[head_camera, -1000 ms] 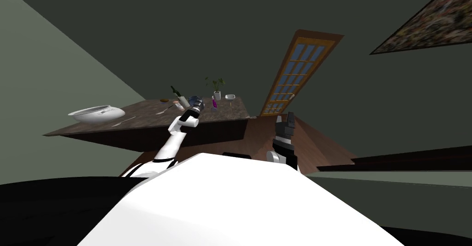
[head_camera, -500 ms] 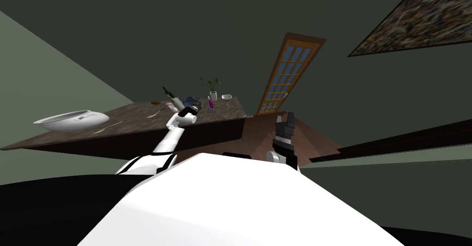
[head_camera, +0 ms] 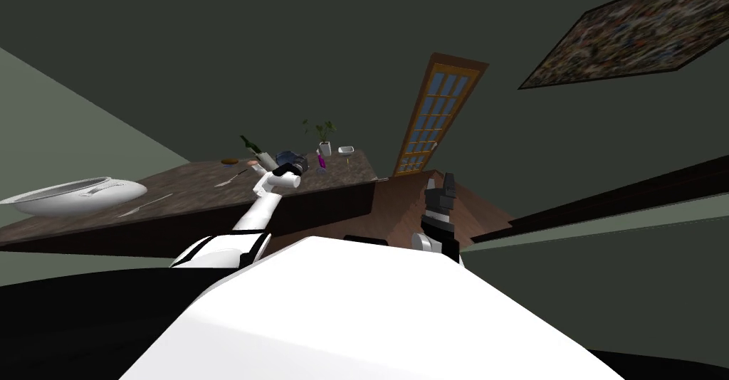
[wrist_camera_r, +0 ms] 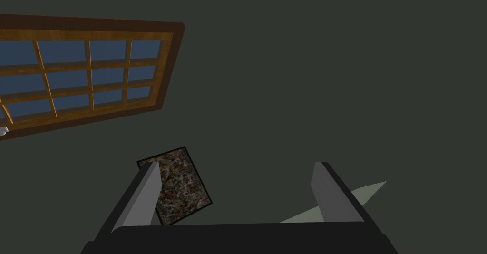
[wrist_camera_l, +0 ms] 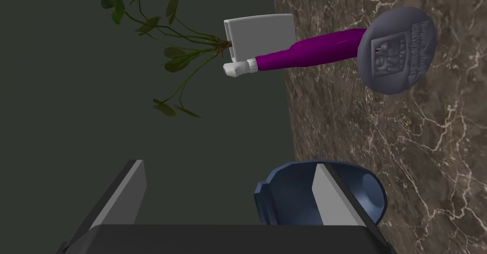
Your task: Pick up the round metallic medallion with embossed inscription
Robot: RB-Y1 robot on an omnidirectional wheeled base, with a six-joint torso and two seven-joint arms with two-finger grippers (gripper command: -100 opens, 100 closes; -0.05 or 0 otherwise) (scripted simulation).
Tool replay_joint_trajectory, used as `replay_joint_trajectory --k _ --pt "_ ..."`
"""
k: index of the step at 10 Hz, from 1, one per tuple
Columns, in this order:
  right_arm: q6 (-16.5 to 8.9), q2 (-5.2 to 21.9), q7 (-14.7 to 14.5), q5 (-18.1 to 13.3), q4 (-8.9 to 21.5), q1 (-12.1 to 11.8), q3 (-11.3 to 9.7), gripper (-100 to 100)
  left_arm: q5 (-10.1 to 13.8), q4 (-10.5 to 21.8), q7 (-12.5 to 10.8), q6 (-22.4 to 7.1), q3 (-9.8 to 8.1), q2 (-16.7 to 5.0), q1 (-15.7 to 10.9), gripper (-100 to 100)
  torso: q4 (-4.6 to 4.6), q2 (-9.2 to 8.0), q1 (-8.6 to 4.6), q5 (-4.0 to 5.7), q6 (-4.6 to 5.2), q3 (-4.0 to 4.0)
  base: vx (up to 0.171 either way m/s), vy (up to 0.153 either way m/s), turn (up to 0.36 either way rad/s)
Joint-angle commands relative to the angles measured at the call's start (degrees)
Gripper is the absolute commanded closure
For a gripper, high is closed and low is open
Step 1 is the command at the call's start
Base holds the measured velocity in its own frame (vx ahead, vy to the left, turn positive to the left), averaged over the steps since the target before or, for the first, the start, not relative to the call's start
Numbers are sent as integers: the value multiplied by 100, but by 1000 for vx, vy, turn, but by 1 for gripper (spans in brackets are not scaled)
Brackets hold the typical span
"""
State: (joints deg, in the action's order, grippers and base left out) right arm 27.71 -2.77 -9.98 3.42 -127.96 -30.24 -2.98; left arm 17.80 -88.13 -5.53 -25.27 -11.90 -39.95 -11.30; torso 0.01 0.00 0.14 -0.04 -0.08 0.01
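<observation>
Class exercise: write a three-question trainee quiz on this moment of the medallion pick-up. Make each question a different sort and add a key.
1. True or false: the left gripper is shut on the medallion.
2. Which stands closest to the medallion? A purple bottle; B big white bowl; C glazed door.
3. Fill in: the right gripper is ____.
Key: 1 false; 2 A; 3 open.

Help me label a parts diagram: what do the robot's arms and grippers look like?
The left arm is white with dark joints. The right arm shows dark, blocky segments above a light grey joint. The left gripper and right gripper match: two thin, light grey, blade-like fingers on a dark box.
</observation>
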Motion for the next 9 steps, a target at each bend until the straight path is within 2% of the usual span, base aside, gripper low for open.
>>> replay_joint_trajectory --k 1,2,3,4,5,6,7,8,9 --pt "0 0 0 0 0 0 0 0 133 286 -22 -286 -5 -201 -236 -100 0 0 0 0 0 0 -1 -4 -247" --pt "0 0 0 0 0 1 -1 0 133 448 -22 -409 -5 -201 -236 -100 0 3 -4 2 9 -2 0 6 -140" --pt "0 0 0 0 0 0 0 0 133 456 -22 -409 -5 -201 -236 -100 -1 2 -1 0 1 -2 0 3 26" --pt "0 0 0 0 0 0 0 0 281 701 -39 -690 -6 -405 -436 -100 -1 2 0 0 0 -1 6 -2 -251" --pt "0 0 0 0 0 1 -1 0 281 863 -39 -788 -6 -405 -436 -100 -1 5 -3 2 8 -3 7 10 -141" --pt "0 0 0 0 0 0 0 0 429 1060 -49 -984 1 -605 -628 -100 -2 5 1 0 0 -3 11 10 -216" --pt "0 0 0 0 0 1 0 0 429 1276 -49 -1108 1 -605 -628 -100 -1 7 2 0 6 -4 14 15 -136" --pt "0 0 0 0 0 0 0 0 578 1417 -53 -1303 15 -801 -810 -100 -2 8 3 -1 1 -5 25 16 -248" --pt "0 0 0 0 0 0 0 0 578 1480 -53 -1542 15 -801 -810 -100 -2 12 2 1 6 -6 19 20 -125"
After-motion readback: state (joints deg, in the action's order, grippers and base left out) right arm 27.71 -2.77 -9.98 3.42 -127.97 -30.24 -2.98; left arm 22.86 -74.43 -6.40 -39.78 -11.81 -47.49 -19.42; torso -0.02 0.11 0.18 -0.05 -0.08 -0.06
